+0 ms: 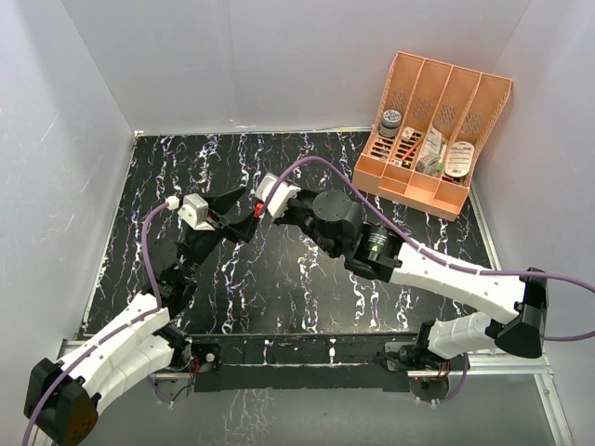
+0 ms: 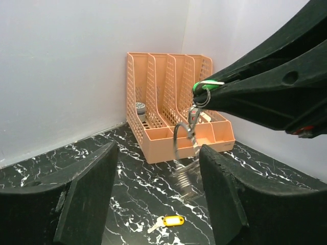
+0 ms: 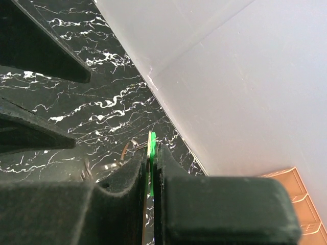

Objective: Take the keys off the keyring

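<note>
Above the black marbled worktop (image 1: pixel 279 288), right gripper (image 3: pixel 152 163) pinches the bright green key (image 2: pixel 207 86) — thin silver wire keyring (image 2: pixel 193 120) dangling beneath. Left gripper (image 2: pixel 157 153) wide, empty — yellow-orange key (image 2: pixel 172 221) lies on worktop.

A yellow key (image 2: pixel 172 221) is laid on the black marbled table (image 1: pixel 279 290). An orange organiser (image 1: pixel 402 186) is stood far right.

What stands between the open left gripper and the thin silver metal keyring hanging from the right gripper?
Nothing visible does. The thin silver metal keyring hangs freely ahead of the open left gripper, under the right gripper shut on the green plastic key head. The yellow-headed key lies on the table below, aside.
</note>
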Available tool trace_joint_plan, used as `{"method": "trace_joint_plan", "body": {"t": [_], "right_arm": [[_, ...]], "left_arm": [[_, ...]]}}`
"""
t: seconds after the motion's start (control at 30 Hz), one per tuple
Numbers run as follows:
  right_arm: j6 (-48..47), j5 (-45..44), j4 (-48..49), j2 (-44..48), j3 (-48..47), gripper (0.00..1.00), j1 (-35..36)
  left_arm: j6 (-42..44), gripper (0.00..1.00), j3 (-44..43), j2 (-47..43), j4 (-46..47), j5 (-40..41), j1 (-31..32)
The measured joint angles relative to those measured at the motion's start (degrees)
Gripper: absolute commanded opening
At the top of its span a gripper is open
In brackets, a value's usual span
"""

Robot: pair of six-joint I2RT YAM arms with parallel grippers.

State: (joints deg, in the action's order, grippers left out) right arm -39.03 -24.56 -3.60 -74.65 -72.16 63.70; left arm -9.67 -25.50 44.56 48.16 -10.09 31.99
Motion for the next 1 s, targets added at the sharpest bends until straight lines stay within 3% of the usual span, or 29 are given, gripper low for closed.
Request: {"method": "trace_joint_plan", "body": {"t": [0.13, 0.33, 0.6, 1.0], "right_arm": [[0.0, -0.68, 0.59, -0.85, 0.0, 0.0, 0.0], [0.04, -0.85, 0.79, -1.62, 0.0, 0.0, 0.04], [0.09, -1.07, 0.83, -1.68, 0.0, 0.0, 0.22], [0.31, -0.98, 0.85, -1.68, -0.02, 0.0, 0.57]], "left_arm": [[-1.07, 0.63, 0.02, 0.96, 2.69, -0.46, 0.42], [-0.74, 0.73, 0.04, 2.1, 5.33, 0.57, 2.99], [6.05, 0.71, 0.04, 5.44, 5.75, 5.27, 9.09], [15.85, 0.67, 0.04, 8.31, 9.97, 12.46, 10.43]]}}
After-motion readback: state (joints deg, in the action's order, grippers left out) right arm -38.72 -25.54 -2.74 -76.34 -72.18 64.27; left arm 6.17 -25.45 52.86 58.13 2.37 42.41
